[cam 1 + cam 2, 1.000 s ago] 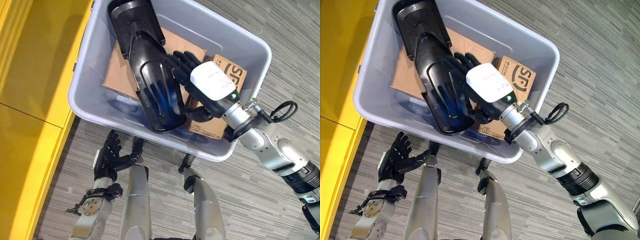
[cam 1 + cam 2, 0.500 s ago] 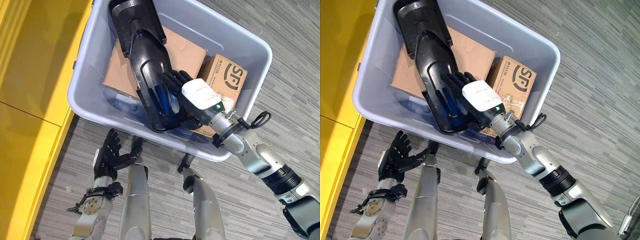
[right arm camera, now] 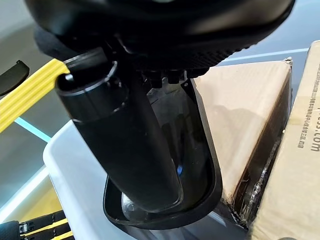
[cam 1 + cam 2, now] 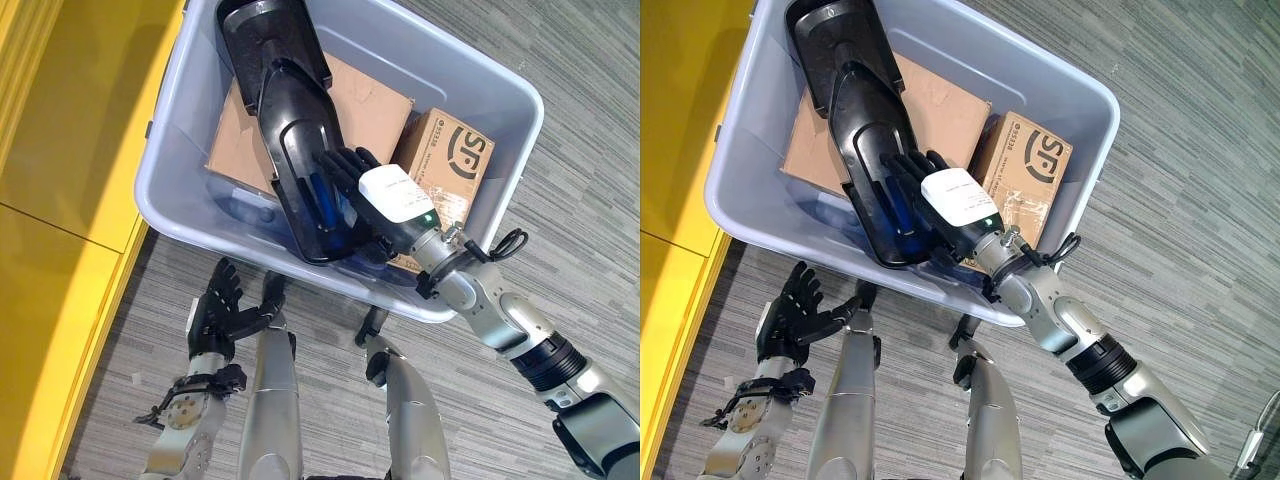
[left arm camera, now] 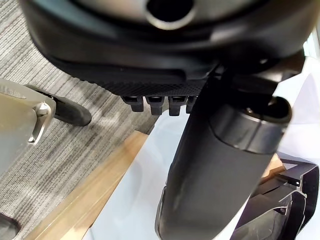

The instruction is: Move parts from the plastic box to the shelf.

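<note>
Partly hidden: right robot hand (image 4: pixel 352 182) fingertips.

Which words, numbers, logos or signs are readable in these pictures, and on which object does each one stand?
Small cardboard box, top: a large dark stylised logo, no clear word; small print below is too small.
Its side, right wrist view: one printed line, cut off, unreadable.
Black part, plastic box: no text.
</note>
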Controlling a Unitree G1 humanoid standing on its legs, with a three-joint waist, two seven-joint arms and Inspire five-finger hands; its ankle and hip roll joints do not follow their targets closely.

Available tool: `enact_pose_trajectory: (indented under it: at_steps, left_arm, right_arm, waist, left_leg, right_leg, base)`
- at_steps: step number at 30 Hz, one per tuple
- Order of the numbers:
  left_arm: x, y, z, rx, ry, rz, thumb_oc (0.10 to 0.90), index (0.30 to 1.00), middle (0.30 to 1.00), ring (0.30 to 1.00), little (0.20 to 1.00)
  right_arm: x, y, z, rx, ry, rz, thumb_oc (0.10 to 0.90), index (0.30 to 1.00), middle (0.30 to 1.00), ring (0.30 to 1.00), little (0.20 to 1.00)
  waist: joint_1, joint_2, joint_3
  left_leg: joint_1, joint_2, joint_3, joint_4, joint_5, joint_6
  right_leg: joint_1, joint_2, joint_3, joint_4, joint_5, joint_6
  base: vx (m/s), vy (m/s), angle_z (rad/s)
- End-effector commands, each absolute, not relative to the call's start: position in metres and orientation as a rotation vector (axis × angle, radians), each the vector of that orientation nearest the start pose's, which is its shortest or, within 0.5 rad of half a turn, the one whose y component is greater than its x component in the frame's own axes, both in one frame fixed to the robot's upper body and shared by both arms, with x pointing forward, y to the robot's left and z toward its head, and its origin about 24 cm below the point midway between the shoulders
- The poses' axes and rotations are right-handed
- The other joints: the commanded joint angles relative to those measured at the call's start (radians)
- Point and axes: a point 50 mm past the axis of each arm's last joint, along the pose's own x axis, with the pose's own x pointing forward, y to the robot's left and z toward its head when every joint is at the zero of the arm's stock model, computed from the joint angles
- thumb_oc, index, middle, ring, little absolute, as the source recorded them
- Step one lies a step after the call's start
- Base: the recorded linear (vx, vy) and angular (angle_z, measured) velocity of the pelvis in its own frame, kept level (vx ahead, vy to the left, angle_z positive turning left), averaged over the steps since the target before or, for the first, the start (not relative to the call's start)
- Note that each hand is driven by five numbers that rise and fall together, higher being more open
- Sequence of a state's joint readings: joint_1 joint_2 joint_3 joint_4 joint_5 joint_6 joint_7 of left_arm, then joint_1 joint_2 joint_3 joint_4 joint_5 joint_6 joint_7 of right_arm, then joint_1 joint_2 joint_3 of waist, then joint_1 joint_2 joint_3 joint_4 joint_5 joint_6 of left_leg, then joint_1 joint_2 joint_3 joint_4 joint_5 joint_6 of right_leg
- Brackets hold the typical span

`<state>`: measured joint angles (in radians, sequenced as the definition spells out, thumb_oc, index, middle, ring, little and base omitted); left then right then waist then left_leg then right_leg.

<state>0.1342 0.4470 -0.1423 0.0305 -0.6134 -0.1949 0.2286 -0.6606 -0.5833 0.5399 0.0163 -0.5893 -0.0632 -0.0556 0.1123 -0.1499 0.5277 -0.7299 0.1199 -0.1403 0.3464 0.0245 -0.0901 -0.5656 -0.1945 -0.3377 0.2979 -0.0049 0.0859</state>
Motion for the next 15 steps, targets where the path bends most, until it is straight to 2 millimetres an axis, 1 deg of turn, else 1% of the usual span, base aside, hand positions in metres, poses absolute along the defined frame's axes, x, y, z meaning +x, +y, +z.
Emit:
enact_pose_trajectory:
  at_steps: [1,9,15]
  left_arm:
    - [0.212,0.23,0.052,-0.124,-0.078,0.174,0.9,1.0,1.0,1.0,1.0]
    - [0.211,0.231,0.051,-0.119,-0.076,0.183,0.9,1.0,1.0,1.0,1.0]
    - [0.211,0.23,0.051,-0.116,-0.074,0.185,0.9,1.0,1.0,1.0,1.0]
  right_arm:
    - [0.304,-0.084,0.207,-1.267,-0.907,0.325,0.9,1.0,1.0,1.0,1.0]
    - [0.298,-0.082,0.197,-1.27,-0.895,0.359,0.9,1.0,1.0,1.0,1.0]
    - [0.295,-0.085,0.19,-1.284,-0.878,0.359,0.9,1.0,1.0,1.0,1.0]
  waist:
    - [0.018,-0.03,-0.008]
    - [0.013,-0.038,-0.008]
    - [0.005,-0.042,-0.008]
  left_leg:
    - [-0.006,0.007,0.038,0.058,-0.075,0.022]
    - [-0.004,0.006,0.037,0.053,-0.075,0.022]
    - [-0.005,0.007,0.038,0.053,-0.076,0.022]
  right_leg:
    - [0.101,-0.036,0.066,-0.036,-0.001,0.087]
    - [0.105,-0.033,0.067,-0.042,0.0,0.089]
    - [0.104,-0.031,0.07,-0.044,0.001,0.089]
  base:
    - [0.0,0.0,0.0]
    - [0.0,0.0,0.0]
    - [0.0,0.0,0.0]
